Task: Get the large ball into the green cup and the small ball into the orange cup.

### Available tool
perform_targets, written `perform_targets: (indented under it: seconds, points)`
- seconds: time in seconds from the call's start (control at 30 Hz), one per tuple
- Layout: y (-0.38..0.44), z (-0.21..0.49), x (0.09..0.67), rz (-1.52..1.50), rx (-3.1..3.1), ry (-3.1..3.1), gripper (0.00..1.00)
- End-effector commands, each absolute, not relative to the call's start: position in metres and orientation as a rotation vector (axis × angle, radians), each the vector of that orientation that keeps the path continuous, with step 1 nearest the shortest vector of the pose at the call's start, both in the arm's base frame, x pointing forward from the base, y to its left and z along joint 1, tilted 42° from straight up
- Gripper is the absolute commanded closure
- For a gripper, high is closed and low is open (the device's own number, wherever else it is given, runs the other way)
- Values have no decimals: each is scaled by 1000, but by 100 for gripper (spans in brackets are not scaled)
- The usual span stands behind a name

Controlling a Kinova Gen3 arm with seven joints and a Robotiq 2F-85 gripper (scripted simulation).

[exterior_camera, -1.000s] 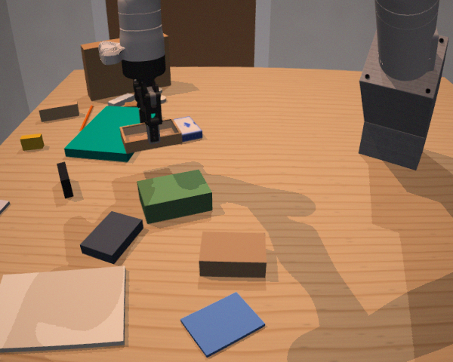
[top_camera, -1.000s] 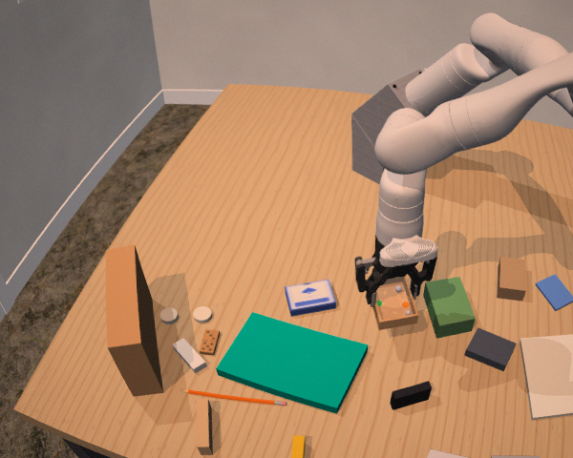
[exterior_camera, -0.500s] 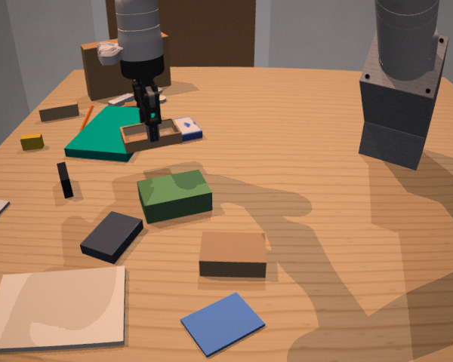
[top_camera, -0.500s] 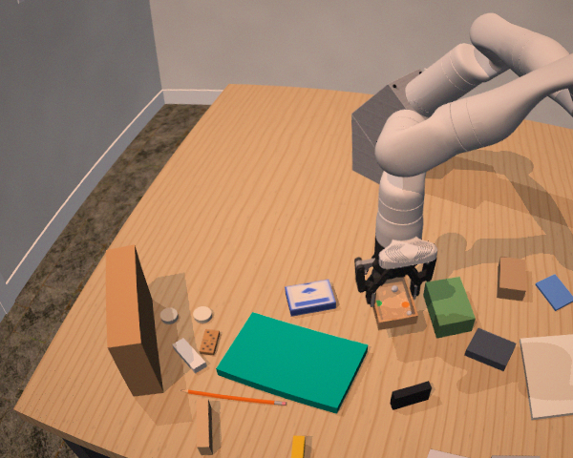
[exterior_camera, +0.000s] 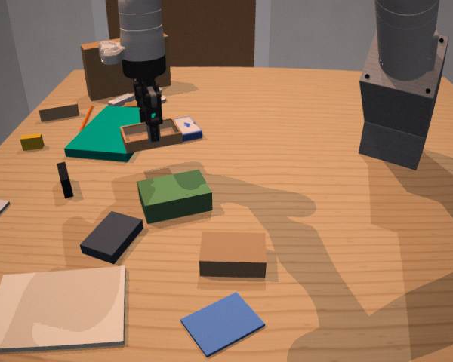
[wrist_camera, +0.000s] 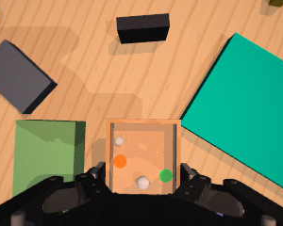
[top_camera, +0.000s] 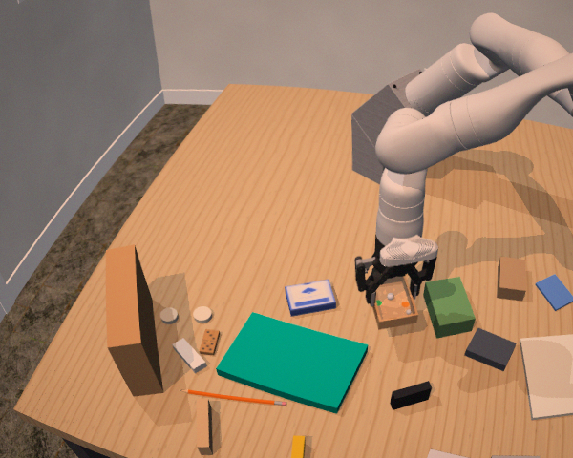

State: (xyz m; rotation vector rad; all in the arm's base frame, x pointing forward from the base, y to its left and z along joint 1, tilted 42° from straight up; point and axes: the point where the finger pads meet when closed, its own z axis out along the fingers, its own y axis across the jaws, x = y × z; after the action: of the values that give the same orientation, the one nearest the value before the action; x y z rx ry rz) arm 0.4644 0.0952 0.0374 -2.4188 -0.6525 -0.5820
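Note:
The wooden puzzle (top_camera: 397, 320) (exterior_camera: 150, 145) (wrist_camera: 176, 151) is a small open-looking tray with a clear cover. My gripper (top_camera: 391, 288) (exterior_camera: 153, 128) (wrist_camera: 142, 172) is shut on its two side walls and holds it roughly level, close above the table. Inside it, in the wrist view, the large white ball (wrist_camera: 141, 183) (top_camera: 390, 296) lies beside the green cup (wrist_camera: 165, 175) (top_camera: 378, 301), not in it. The small ball (wrist_camera: 119, 140) (top_camera: 408, 312) lies just beyond the orange cup (wrist_camera: 120, 161) (top_camera: 405, 304), also outside it.
A green block (top_camera: 449, 305) (exterior_camera: 174, 195) (wrist_camera: 44, 155) stands close beside the puzzle. A flat teal board (top_camera: 291, 360) (exterior_camera: 102, 132) (wrist_camera: 245, 108) lies on its other side, with a blue-white box (top_camera: 309, 297) (exterior_camera: 187, 128) nearby. A dark grey block (top_camera: 489, 348) (wrist_camera: 19, 75) and a black block (top_camera: 410, 394) (wrist_camera: 142, 27) lie further out.

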Motion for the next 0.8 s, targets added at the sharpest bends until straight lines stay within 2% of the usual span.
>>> perform_targets:
  seconds: [0.0,0.77]
  points:
    - [95,37,462,-607,-2412,-643,26]
    - [94,38,466,-569,-2421,-642,26]
